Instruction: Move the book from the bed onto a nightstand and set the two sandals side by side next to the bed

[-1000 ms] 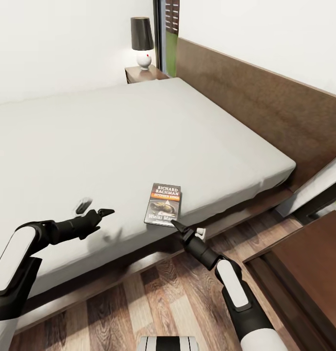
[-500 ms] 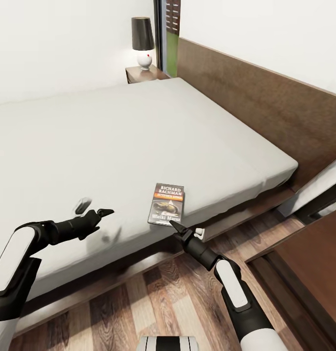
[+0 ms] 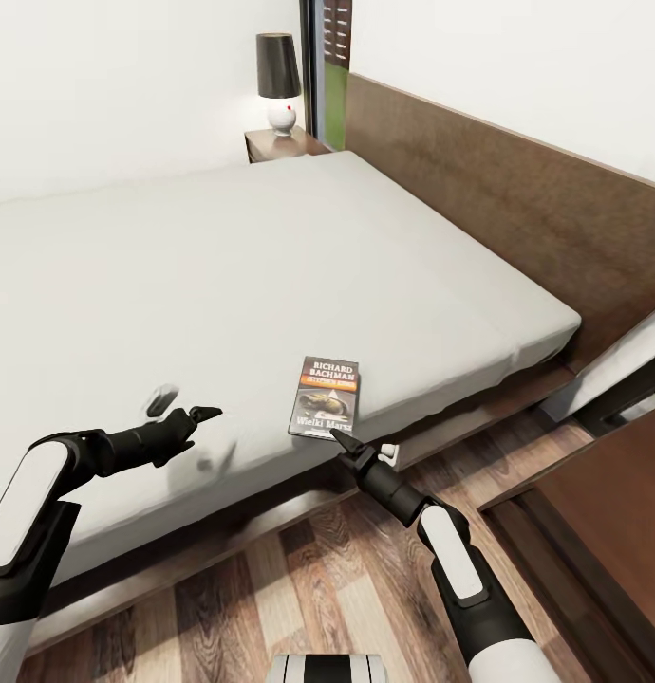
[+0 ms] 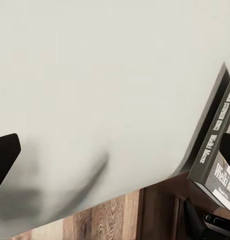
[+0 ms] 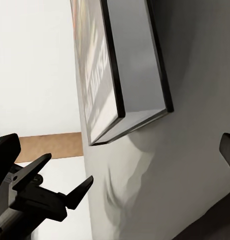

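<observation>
The book [image 3: 326,398] lies flat on the pale mattress of the bed [image 3: 223,275], near the mattress's front edge; its dark cover with the orange band faces up. My right gripper [image 3: 362,444] is open just in front of the book's near edge, level with the mattress side. In the right wrist view the book [image 5: 130,65] lies ahead, between the spread fingers. My left gripper [image 3: 185,406] hovers open over the mattress to the book's left, holding nothing. The nightstand [image 3: 280,144] with its lamp [image 3: 276,81] stands at the bed's far side. The sandals are out of view.
A tall brown headboard [image 3: 517,199] runs along the bed's right. A lampless dark wood stand [image 3: 593,522] sits at the lower right, close to my right arm. Wood-plank floor [image 3: 299,588] lies between me and the bed frame.
The whole picture has shifted slightly, so the camera moved. My right gripper stays at the book's near edge. The left arm has not moved.
</observation>
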You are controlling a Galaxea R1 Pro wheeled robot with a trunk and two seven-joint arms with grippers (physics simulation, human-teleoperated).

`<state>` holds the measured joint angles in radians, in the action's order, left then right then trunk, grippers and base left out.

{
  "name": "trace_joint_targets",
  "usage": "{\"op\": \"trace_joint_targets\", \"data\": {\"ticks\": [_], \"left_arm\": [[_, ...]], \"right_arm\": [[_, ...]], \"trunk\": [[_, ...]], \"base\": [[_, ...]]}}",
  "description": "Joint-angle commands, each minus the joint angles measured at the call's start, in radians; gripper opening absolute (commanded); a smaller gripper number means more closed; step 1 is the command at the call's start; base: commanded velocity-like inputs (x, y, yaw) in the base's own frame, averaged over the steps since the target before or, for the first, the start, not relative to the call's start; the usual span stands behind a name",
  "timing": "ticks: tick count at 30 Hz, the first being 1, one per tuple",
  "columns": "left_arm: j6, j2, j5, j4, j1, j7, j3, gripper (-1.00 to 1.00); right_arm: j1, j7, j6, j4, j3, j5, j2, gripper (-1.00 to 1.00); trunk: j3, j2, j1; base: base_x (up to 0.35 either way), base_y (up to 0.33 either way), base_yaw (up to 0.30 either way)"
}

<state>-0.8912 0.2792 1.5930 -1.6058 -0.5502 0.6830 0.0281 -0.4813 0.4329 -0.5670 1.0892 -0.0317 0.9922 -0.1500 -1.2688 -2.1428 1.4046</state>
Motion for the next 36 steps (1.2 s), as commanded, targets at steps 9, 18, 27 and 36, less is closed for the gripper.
{"op": "trace_joint_targets", "data": {"ticks": [9, 18, 27, 36], "left_arm": [[-0.002, 0.000, 0.005, 0.000, 0.004, 0.011, 0.001, 1.00], [-0.002, 0.000, 0.004, 0.002, 0.005, 0.010, 0.002, 1.00], [-0.002, 0.000, 0.009, 0.002, 0.006, 0.010, 0.002, 1.00], [-0.002, 0.000, 0.008, 0.002, 0.006, 0.010, 0.002, 1.00]], "right_arm": [[0.000, 0.000, -0.005, 0.001, 0.001, 0.005, 0.000, 1.00], [0.000, -0.001, -0.004, 0.001, 0.002, 0.005, 0.001, 1.00], [0.000, 0.000, -0.004, 0.001, 0.002, 0.005, 0.001, 1.00], [0.000, -0.001, -0.004, 0.001, 0.002, 0.005, 0.001, 1.00]], "trunk": [[-0.001, 0.000, 0.000], [-0.001, 0.000, 0.000], [-0.001, 0.000, 0.000], [-0.001, 0.000, 0.000]], "base": [[0.087, 0.000, 0.000], [0.027, 0.000, 0.000], [0.005, 0.000, 0.000], [0.029, 0.000, 0.000]]}}
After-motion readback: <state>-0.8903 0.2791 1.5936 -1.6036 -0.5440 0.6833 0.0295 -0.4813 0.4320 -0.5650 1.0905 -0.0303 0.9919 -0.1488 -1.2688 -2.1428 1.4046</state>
